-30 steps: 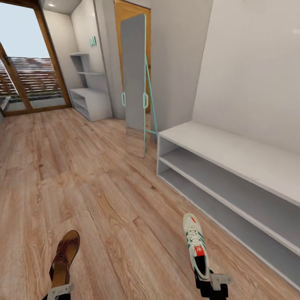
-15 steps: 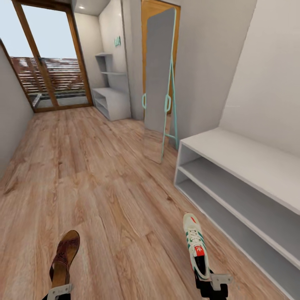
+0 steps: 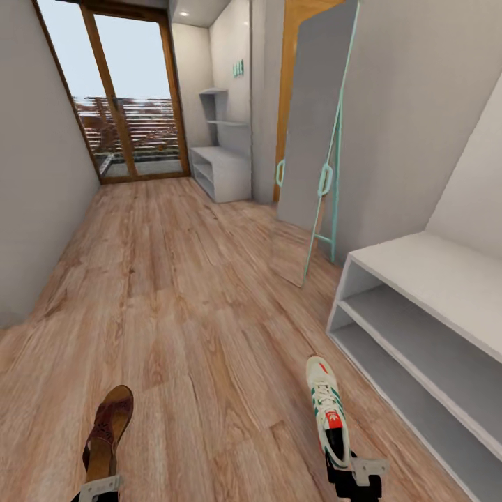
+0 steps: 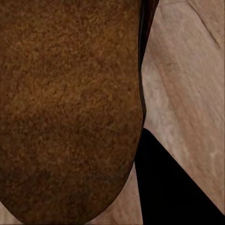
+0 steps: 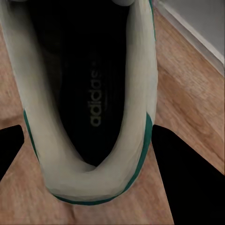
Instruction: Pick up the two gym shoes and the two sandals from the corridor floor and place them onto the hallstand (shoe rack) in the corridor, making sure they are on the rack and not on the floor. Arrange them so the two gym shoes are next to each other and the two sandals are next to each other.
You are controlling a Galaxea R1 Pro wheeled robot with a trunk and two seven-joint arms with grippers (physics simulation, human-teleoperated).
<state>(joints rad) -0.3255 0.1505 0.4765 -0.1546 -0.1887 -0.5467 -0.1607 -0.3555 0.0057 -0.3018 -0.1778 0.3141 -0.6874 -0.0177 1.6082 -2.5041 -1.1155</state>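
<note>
While the left gripper (image 3: 97, 487) clamps a sandal (image 3: 108, 431) by its heel, the right gripper (image 3: 355, 475) clamps a gym shoe (image 3: 326, 410) likewise. Both are carried above the corridor floor (image 3: 195, 307); the hallstand (image 3: 223, 171) stands well ahead, near the glass door (image 3: 132, 118).

A tall standing mirror (image 3: 314, 132) with a mint-green frame leans against the grey wall (image 3: 411, 90). Just behind the mirror is an orange-brown wooden door (image 3: 293, 42). Beside the mirror, nearer the camera, stands a plain white low shelf unit (image 3: 425, 328) with two open shelves. Well beyond the mirror, a wood-framed glass door (image 3: 129, 104) closes the far end.
</note>
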